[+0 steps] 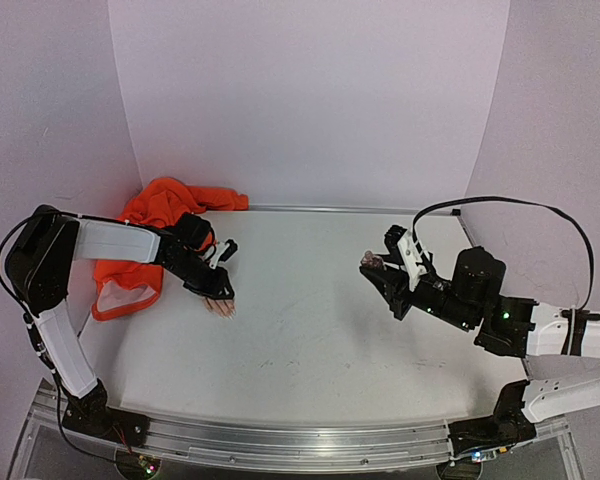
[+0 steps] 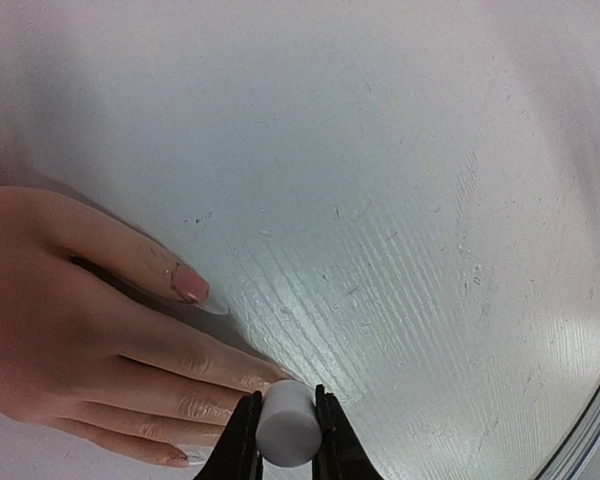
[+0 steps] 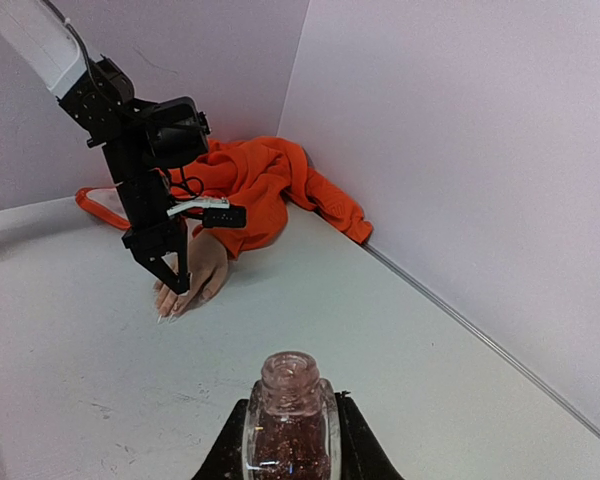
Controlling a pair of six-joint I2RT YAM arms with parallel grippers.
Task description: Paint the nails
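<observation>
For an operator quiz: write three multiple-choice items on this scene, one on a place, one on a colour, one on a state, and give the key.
1. Where does the mannequin hand lie?
A. On the left half of the table, under the left gripper
B. Beside the right arm's base
C. At the middle of the back wall

2. What colour is the sleeve?
A. Blue
B. Green
C. Orange

3. How is the glass bottle in the right gripper?
A. Capped
B. Uncapped, neck open
C. Lying on the table

Key:
1 A: the top view shows it at the left, under that gripper.
2 C: the fabric is bright orange.
3 B: its neck is bare, and a pale cap sits in the left gripper.
</observation>
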